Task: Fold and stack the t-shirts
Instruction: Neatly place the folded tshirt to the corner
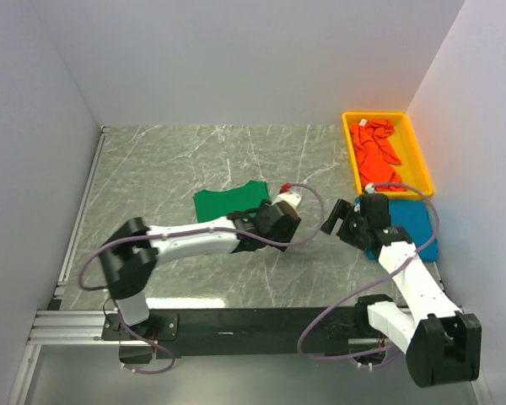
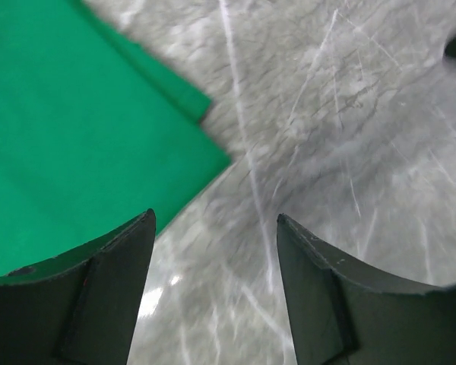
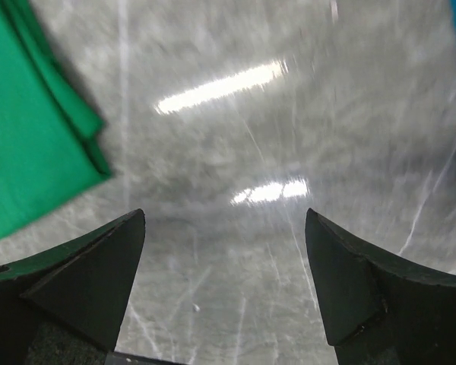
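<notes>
On top of the grey-green marbled table (image 1: 152, 169), boxed by plain white walls (image 1: 236, 59), the green t-shirt (image 1: 228, 202) lay folded flat near the centre. Its long axis ran 9 to 3 o'clock, with a small notch in its 12 o'clock edge. The left gripper (image 2: 214, 220) hung over bare table just off the shirt's 3 o'clock corner, jaws spread wide with nothing between them. The right gripper (image 3: 224, 217) sat further toward 3 o'clock, facing 9 o'clock — even wider, equally empty. The blue t-shirt (image 1: 413, 224) lay flat at the table's 3 o'clock edge beside the right arm; the orange-red t-shirt (image 1: 375, 152) lay crumpled in the yellow bin (image 1: 411, 156) at 1 o'clock.
</notes>
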`<state>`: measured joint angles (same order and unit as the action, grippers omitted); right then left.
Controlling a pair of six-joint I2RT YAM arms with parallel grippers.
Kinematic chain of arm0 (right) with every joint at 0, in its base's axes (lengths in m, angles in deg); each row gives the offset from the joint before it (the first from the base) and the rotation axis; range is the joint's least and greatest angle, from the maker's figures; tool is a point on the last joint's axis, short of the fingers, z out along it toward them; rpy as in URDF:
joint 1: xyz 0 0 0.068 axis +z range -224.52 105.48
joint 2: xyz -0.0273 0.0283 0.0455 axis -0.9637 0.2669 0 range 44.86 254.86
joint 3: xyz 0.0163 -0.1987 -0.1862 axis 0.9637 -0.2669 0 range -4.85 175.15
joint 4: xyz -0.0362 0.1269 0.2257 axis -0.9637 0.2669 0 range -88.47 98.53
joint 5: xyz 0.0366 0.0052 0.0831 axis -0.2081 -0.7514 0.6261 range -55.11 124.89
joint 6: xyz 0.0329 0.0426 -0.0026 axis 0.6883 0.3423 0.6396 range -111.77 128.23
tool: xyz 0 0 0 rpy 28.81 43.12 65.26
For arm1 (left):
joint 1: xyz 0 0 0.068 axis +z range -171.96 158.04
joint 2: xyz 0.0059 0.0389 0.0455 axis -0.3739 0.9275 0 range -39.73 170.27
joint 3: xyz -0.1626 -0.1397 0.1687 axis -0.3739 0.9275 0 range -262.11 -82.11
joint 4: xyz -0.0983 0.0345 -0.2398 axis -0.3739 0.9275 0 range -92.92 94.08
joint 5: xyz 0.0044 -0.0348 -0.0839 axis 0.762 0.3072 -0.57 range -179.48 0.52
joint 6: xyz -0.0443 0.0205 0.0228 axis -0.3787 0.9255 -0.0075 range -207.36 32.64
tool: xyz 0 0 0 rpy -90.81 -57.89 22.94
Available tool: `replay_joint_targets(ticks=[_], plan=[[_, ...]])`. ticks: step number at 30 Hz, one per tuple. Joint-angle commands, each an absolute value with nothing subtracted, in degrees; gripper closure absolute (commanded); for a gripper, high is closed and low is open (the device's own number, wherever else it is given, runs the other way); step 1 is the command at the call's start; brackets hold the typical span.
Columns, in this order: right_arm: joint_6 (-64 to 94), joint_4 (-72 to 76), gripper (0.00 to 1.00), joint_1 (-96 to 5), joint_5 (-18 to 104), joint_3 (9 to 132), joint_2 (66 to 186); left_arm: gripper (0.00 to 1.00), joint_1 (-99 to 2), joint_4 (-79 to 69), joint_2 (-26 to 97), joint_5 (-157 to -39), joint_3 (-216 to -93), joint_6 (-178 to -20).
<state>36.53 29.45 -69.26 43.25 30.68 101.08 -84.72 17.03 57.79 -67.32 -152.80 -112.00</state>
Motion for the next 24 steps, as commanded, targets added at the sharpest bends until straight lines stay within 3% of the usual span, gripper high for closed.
replay_joint_targets(ticks=[1,17,23,24], plan=[[38.73,25.97,0.09,-69.42,44.56,26.1,98.3,0.3,-85.68,17.65,63.0,-62.85,-159.09,-108.54],[40.4,24.55,0.11,-69.42,44.56,21.16,91.26,0.44,-85.94,19.23,77.95,-61.53,-164.63,-106.52],[39.87,24.47,0.11,-69.51,45.35,21.25,91.09,0.55,-85.94,18.09,79.89,-61.0,-164.29,-106.34],[39.87,24.29,0.11,-69.42,45.7,21.17,91.26,0.62,-85.94,18.0,80.07,-60.83,-164.2,-106.34]])
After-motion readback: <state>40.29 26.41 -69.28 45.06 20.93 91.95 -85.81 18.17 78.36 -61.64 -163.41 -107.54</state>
